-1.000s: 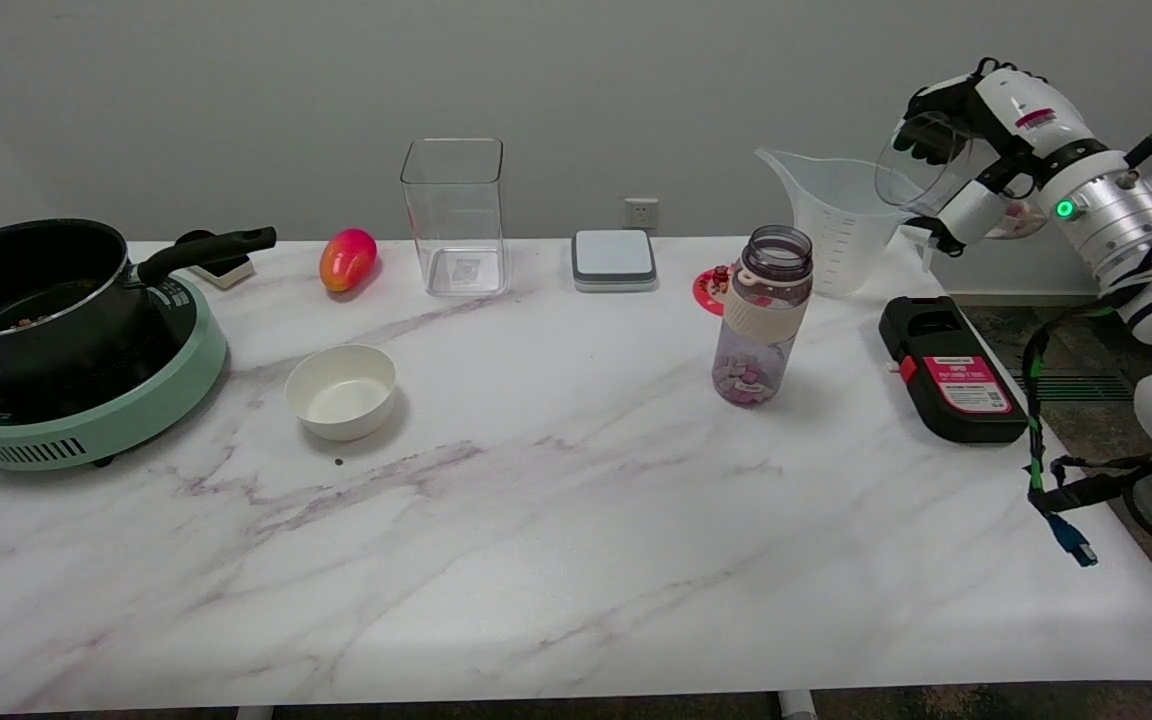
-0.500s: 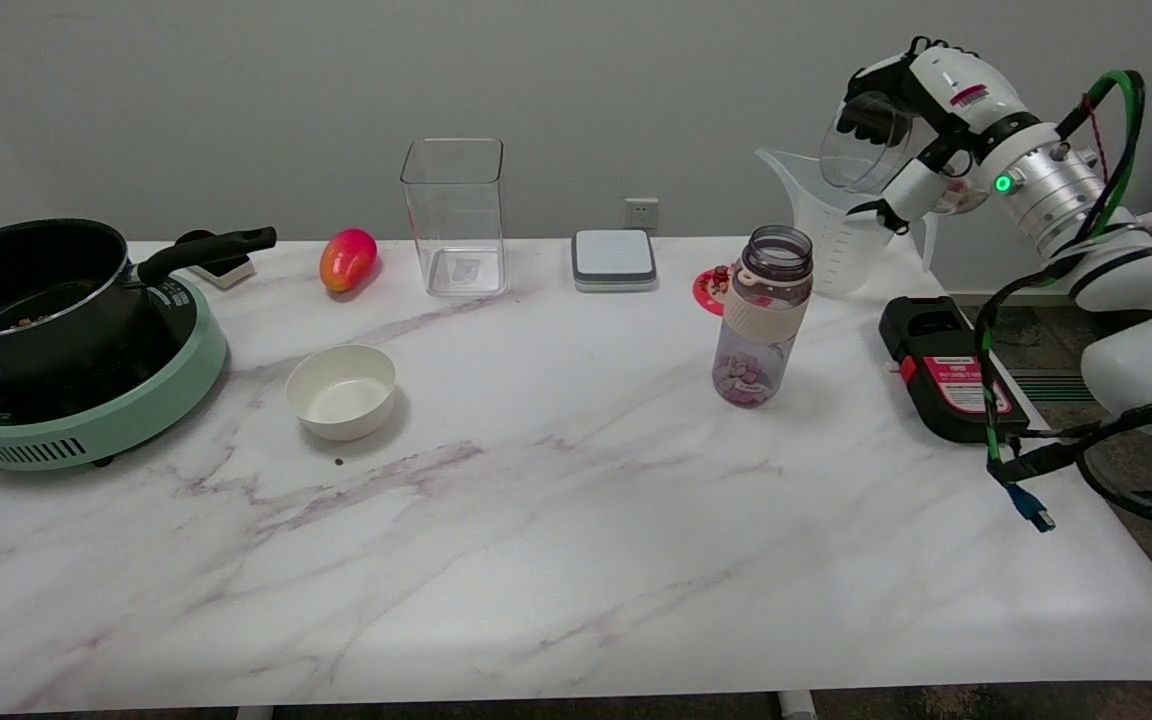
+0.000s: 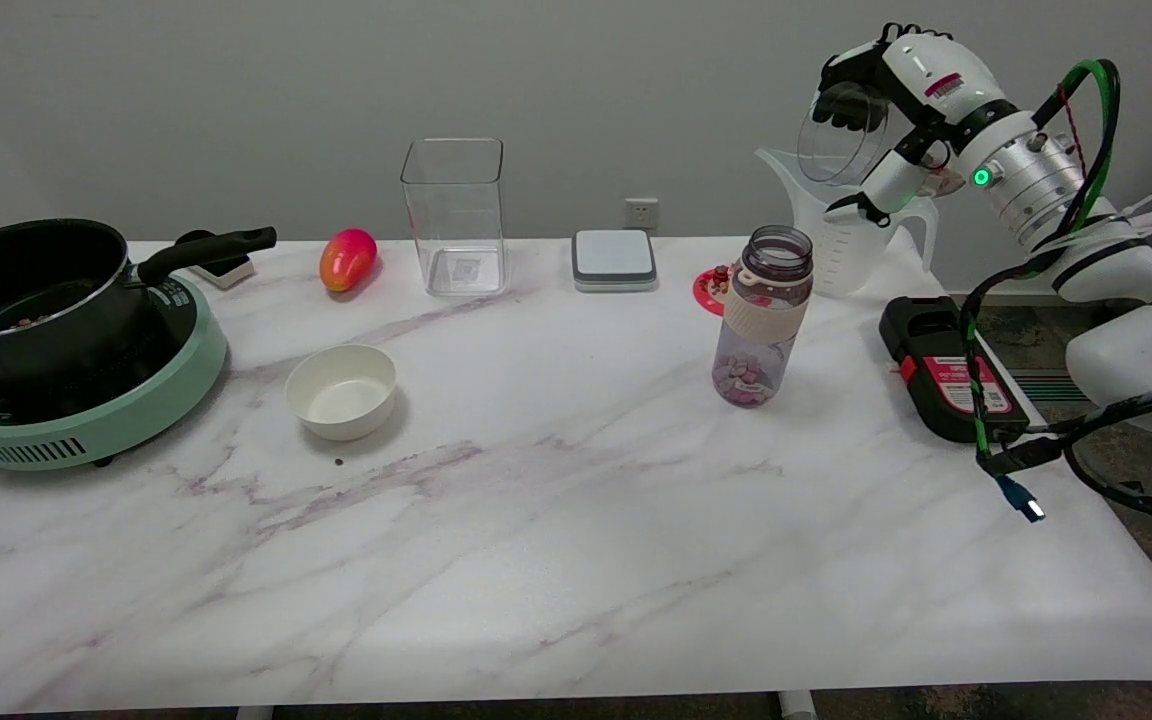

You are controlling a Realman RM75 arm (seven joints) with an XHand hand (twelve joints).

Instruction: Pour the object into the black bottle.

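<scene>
The dark-tinted bottle (image 3: 763,315) stands upright and uncapped right of the table's middle, with a cream band below its neck and small pink and white pieces piled at its bottom. High at the upper right, my right hand (image 3: 891,95) grips a clear glass cup (image 3: 834,135), tipped on its side with its mouth facing left. The cup hangs in the air above and to the right of the bottle's mouth, apart from it. The cup has something pinkish-brown at its bottom end as far as I can tell.
A clear measuring jug (image 3: 836,225) stands behind the bottle, a black device with a red label (image 3: 946,370) to its right. A white bowl (image 3: 341,390), clear square container (image 3: 454,215), grey box (image 3: 614,260), mango (image 3: 347,258) and pot on a green cooker (image 3: 66,350) lie leftward.
My right hand has carried the tipped cup up and to the left, closer to the space above the bottle. Nothing on the table has moved.
</scene>
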